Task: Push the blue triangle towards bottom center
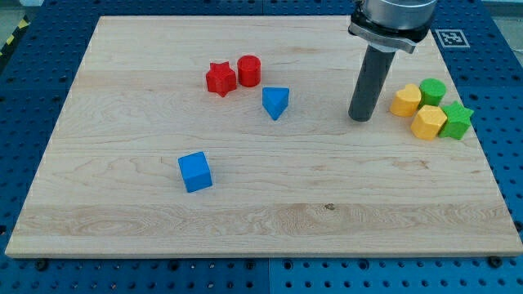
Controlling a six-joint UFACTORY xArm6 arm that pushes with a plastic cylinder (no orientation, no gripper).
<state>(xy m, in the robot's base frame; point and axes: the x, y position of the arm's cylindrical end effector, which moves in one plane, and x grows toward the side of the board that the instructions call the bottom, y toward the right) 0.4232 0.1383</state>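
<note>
The blue cube [194, 171] lies nearest the view's bottom, far to the view's left of the end effector. The end effector is a plain dark rod holding nothing; its tip [359, 118] rests on the wooden tabletop [270, 220]. The blue triangle [275, 102] sits apart, on the tip's left. Two yellow blocks [405, 100] [428, 122] and two green blocks [457, 120] [432, 91] cluster just right. A red star [221, 78] and red cylinder [248, 70] touch, farther left.

Bright even overhead light, sharp focus throughout, soft short shadows under the blocks and my tip [359, 119], no glare on the tabletop [327, 212]
</note>
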